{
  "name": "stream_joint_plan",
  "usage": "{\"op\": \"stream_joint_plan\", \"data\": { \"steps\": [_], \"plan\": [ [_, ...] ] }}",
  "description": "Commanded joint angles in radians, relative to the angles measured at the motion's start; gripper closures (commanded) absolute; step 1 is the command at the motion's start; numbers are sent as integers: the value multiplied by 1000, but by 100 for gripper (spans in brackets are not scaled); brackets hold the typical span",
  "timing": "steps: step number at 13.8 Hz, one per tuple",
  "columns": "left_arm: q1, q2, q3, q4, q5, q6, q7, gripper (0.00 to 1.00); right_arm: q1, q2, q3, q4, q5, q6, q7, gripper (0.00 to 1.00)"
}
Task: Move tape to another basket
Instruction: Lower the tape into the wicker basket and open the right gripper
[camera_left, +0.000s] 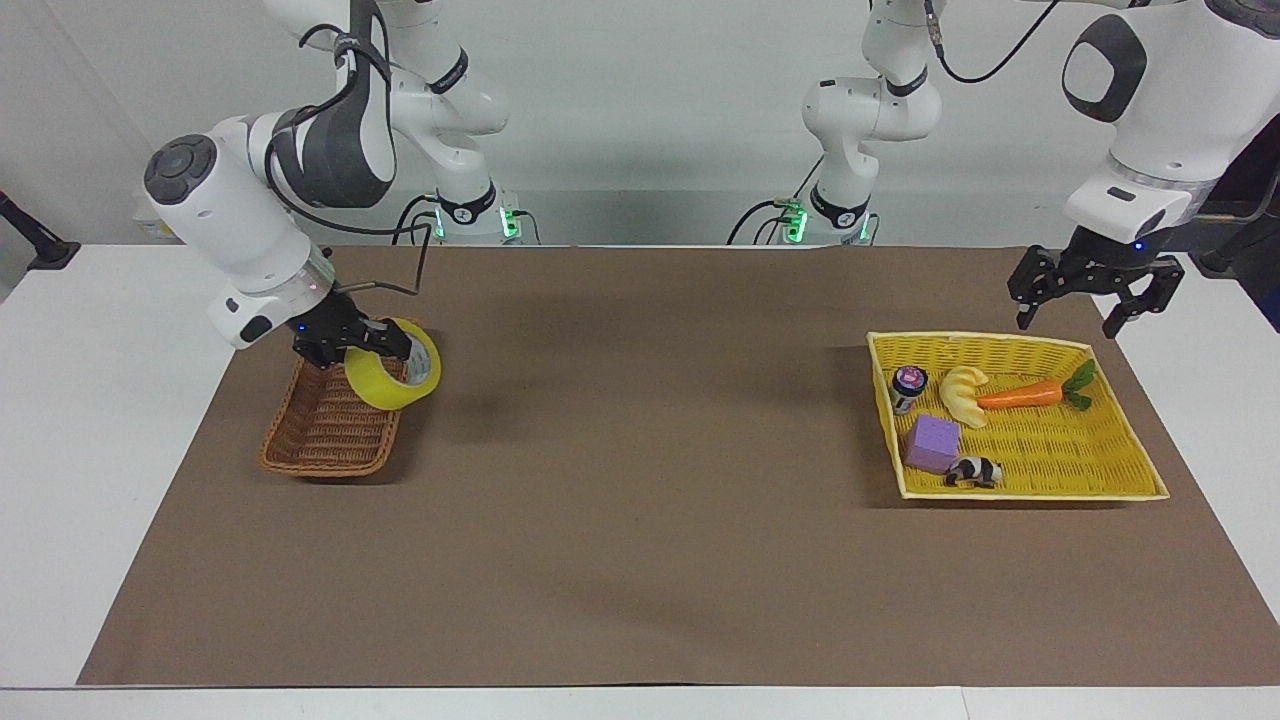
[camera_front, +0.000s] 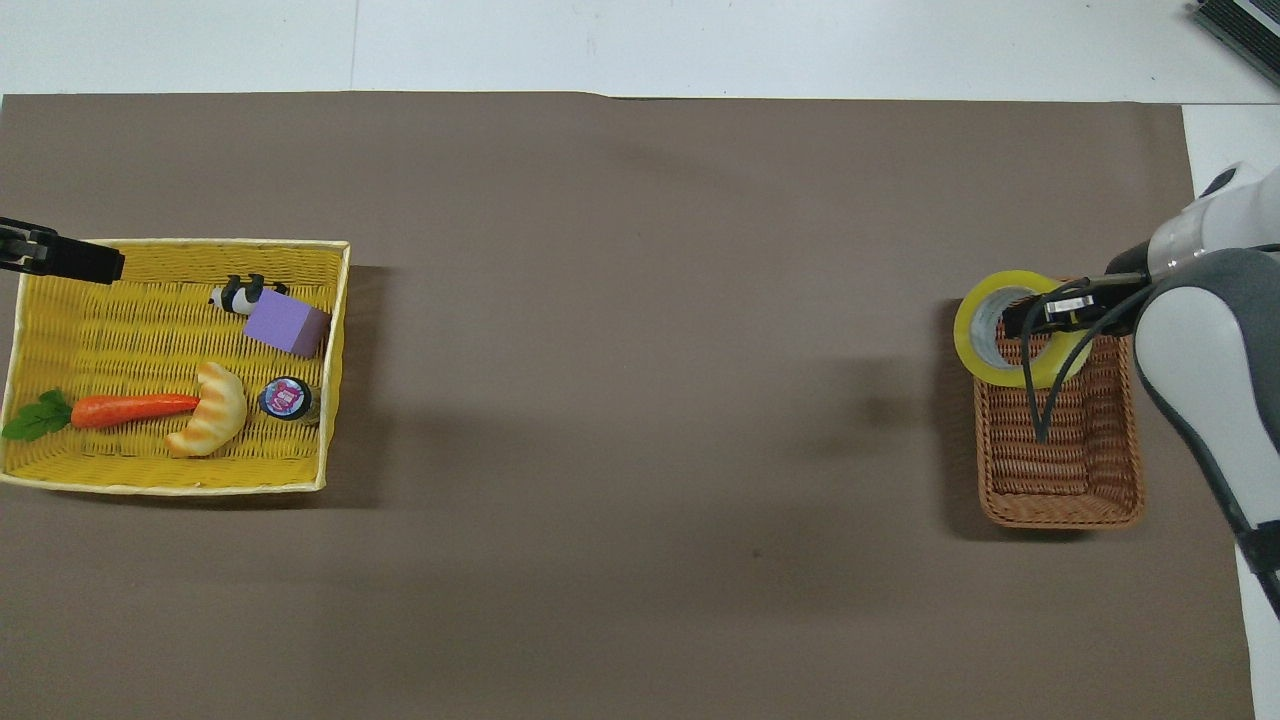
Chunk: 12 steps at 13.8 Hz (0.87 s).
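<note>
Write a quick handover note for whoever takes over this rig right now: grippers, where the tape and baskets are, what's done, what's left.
Right gripper: shut on the tape, one finger through the core, held in the air over the brown basket, at the basket's end farther from the robots.
Left gripper: open, empty, waiting above the table's edge next to the yellow basket.
Yellow basket holds a carrot, bread toy, purple block, small jar and animal figure.
Done: tape out of the yellow basket and carried across.
Left: lower the tape into the brown basket, release, pull the right arm clear.
</note>
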Motion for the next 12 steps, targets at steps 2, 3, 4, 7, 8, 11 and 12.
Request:
{"op": "stream_joint_plan", "data": {
  "steps": [2,3,4,7,8,11,12],
  "plan": [
    [14,-5,-9,8,-49,-30,-20,0,-23,-67,13,-135,-164,14,91,100],
    [14,0,-11,16,-64,-44,-31,0,-51,-70,15,-172,-186,43,91,100],
    [15,3,-11,31,-72,-58,-37,0,-68,-86,15,-227,-200,96,91,100],
    [17,4,-9,50,-72,-84,-39,0,-127,-110,15,-409,-250,289,87,100],
    [17,3,-9,54,-72,-87,-42,0,-144,-109,15,-451,-255,354,83,100],
    [16,-11,-11,63,-67,-125,-97,0,-149,-92,16,-471,-289,411,80,0],
    [15,-12,-11,62,-64,-125,-115,0,-146,-84,18,-461,-289,402,82,0]
  ]
}}
